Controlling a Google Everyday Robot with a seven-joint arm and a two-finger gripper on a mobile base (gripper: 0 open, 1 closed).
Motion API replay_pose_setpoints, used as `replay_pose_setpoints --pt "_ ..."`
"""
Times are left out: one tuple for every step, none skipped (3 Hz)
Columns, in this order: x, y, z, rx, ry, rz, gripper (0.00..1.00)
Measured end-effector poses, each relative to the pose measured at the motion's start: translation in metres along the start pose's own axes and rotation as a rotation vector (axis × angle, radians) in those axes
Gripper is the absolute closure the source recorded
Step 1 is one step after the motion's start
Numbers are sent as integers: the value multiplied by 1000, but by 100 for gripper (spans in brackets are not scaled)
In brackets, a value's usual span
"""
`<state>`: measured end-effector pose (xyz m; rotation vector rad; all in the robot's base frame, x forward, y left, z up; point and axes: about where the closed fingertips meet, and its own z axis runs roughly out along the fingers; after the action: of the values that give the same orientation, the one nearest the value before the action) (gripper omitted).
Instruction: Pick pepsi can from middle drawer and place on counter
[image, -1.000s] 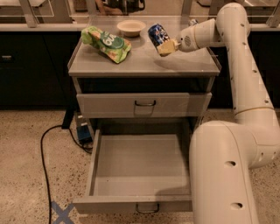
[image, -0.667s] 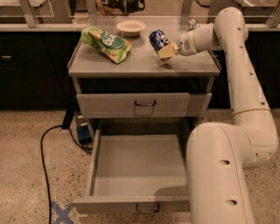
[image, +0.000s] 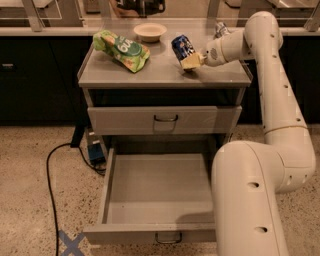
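Note:
The pepsi can (image: 182, 46) is dark blue and tilted, just over the right middle of the grey counter (image: 155, 74). My gripper (image: 191, 61) reaches in from the right and is starting to open at the can's lower end, its yellowish fingers (image: 190, 62) close to the counter top. I cannot tell whether the can touches the counter. The middle drawer (image: 157, 192) is pulled wide open below and its floor is bare. My arm's big white link covers the drawer's right front corner.
A green snack bag (image: 122, 49) lies at the counter's left and a white bowl (image: 150, 31) at its back. A silver can (image: 221, 28) peeks out behind my wrist. The closed upper drawer front (image: 165, 120) is above the open one. A black cable (image: 50, 170) lies on the floor at left.
My gripper has come down a little with the pepsi can, closer to the counter top. Nothing else has moved.

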<state>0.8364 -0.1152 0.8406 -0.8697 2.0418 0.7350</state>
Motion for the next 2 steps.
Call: replay_pose_setpoints --pt "0 0 0 0 0 0 68" --pt "0 0 0 0 0 0 45"
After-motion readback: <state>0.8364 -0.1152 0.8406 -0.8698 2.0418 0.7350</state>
